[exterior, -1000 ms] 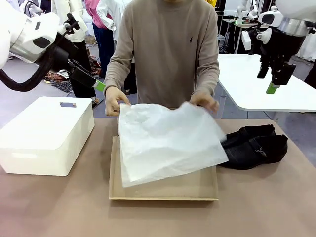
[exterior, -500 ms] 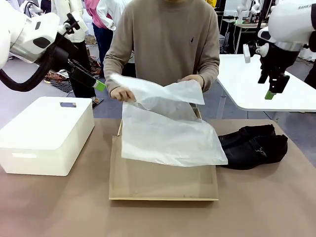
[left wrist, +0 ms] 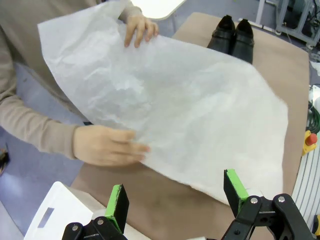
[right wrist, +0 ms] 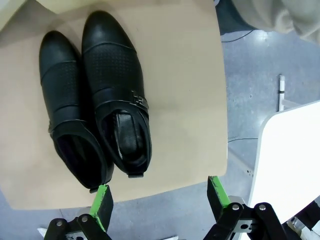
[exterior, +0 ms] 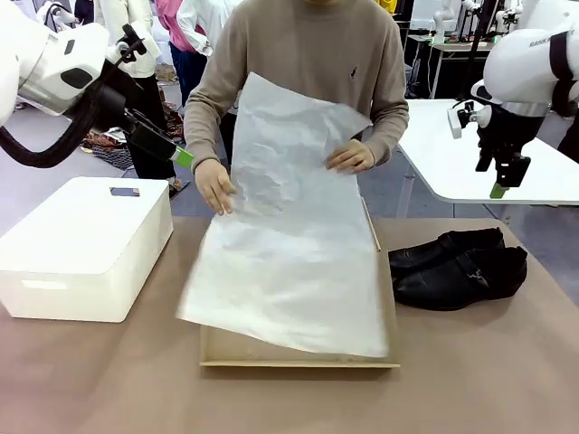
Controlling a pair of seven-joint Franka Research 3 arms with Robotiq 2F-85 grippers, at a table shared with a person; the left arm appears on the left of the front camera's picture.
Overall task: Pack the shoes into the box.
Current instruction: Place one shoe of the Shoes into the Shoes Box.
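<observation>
the person's hands have raised the tissue paper and spread it over the box ahead of my wide, empty left jaws, so the shoes wait unpacked on the tabletop below my wide, empty right jaws.

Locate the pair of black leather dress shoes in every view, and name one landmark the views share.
Front view: the black leather dress shoes lie right of centre, beside the tan cardboard box.
Left wrist view: the shoes sit at the top, right of middle, beyond the white tissue sheet.
Right wrist view: the shoes lie left of centre, side by side, toes toward the top.
Shared landmark: the brown tabletop under them.
</observation>
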